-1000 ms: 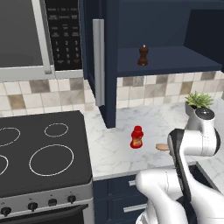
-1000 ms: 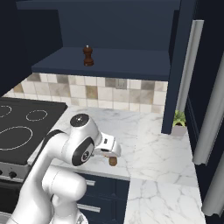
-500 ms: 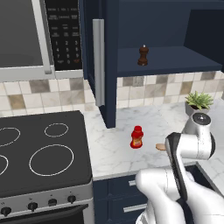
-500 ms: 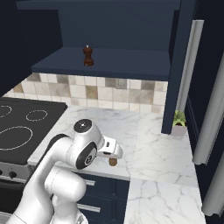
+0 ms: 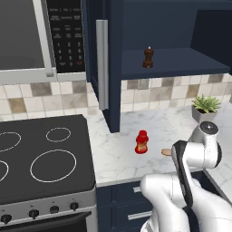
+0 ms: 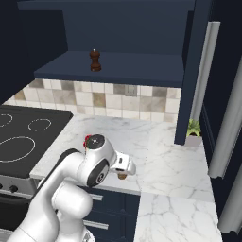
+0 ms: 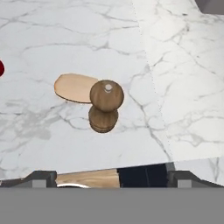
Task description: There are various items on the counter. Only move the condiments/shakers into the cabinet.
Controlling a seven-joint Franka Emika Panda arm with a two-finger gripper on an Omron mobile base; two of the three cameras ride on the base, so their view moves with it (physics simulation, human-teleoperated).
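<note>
White marble worktop with grey veining beside a black glass stovetop with white rings; beige tiled backsplash behind. Dark brown wooden pepper mill upright on the shelf of the tall dark navy-blue wall cabinet. Red squeeze bottle with yellow label near the counter's front. Lighter tan-brown wooden shaker upright on the marble, just beside the flat round tan food disc. Two-finger gripper poised higher than the shaker and off to its front side, tips wide apart, clasping nothing
</note>
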